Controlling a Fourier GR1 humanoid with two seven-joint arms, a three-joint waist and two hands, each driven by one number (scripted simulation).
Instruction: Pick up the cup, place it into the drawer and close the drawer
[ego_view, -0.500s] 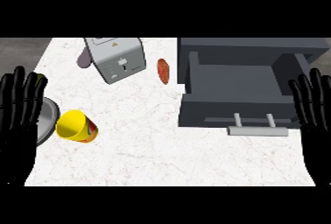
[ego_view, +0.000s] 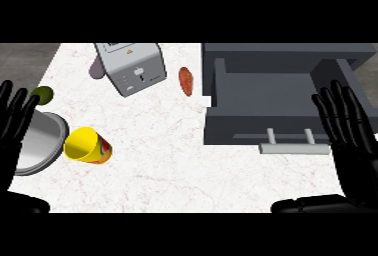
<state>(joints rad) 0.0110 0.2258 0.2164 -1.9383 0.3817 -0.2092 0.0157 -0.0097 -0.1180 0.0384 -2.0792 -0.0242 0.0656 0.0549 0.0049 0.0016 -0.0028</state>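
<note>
- Only the hands have moved a little since the earlier frame: the yellow cup (ego_view: 87, 146) lies where it was, and both hands stay at the edges.
- The cup rests tilted on the counter (ego_view: 184, 170), well left of the open drawer (ego_view: 280, 100), with a metal bowl (ego_view: 37, 142) just beyond it.
- The left hand (ego_view: 15, 127) is far left of the drawer, fingers straight and upright, holding nothing.
- The right hand (ego_view: 348, 132) is at the drawer's right side, fingers straight, empty.
- The toaster (ego_view: 131, 67) stands left of the drawer.
</note>
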